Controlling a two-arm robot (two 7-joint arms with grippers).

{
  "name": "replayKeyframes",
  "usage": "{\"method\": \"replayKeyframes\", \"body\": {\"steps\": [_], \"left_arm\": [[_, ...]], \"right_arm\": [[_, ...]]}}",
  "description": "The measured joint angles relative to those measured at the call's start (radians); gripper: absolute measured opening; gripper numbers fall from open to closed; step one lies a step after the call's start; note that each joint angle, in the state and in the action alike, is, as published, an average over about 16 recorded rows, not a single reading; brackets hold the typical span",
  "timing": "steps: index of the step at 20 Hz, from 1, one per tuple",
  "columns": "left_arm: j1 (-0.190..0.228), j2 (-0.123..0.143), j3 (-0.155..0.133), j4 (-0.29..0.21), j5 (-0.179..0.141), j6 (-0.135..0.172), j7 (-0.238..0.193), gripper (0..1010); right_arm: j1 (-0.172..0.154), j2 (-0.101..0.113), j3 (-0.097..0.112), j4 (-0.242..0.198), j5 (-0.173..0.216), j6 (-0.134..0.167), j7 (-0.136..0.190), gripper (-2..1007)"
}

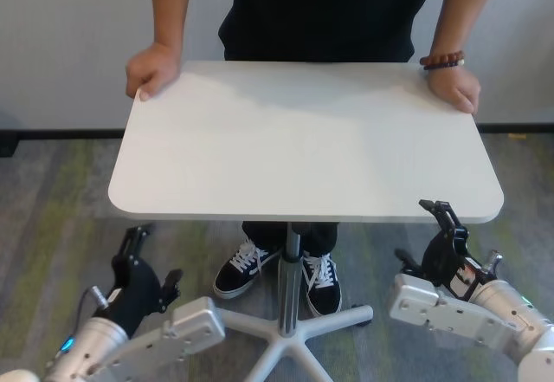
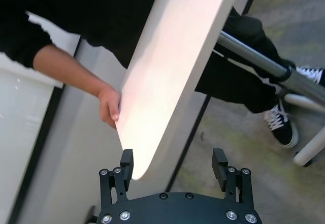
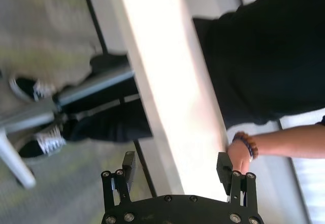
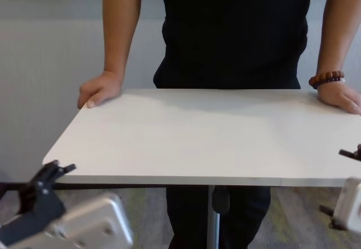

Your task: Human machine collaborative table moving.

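Note:
The white table (image 1: 303,139) stands on a slim grey leg (image 1: 293,269). The human (image 1: 320,9), in a black shirt, grips its two far corners, with a bead bracelet (image 1: 441,59) on one wrist. My left gripper (image 1: 156,254) is open just below the table's near left corner. In the left wrist view, that corner (image 2: 152,132) reaches in between the gripper's (image 2: 172,164) spread fingers. My right gripper (image 1: 417,231) is open at the near right corner. In the right wrist view, the gripper (image 3: 176,165) straddles the tabletop edge (image 3: 167,107) without closing on it.
The table's white star base (image 1: 286,330) rests on grey-green carpet between my arms. The human's black-and-white sneakers (image 1: 247,265) stand by the leg. A pale wall (image 1: 69,44) with a dark skirting runs behind the human.

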Motion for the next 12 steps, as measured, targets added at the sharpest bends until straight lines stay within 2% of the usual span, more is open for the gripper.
{"method": "replayKeyframes", "body": {"steps": [5, 12], "left_arm": [[0.045, 0.003, -0.061, -0.053, -0.14, -0.038, -0.093, 1002], [0.068, -0.013, -0.121, -0.074, -0.369, -0.09, -0.232, 1002]], "right_arm": [[-0.039, -0.006, 0.048, -0.043, 0.152, -0.101, 0.036, 999], [-0.064, -0.031, 0.098, -0.067, 0.354, -0.199, 0.106, 998]]}}
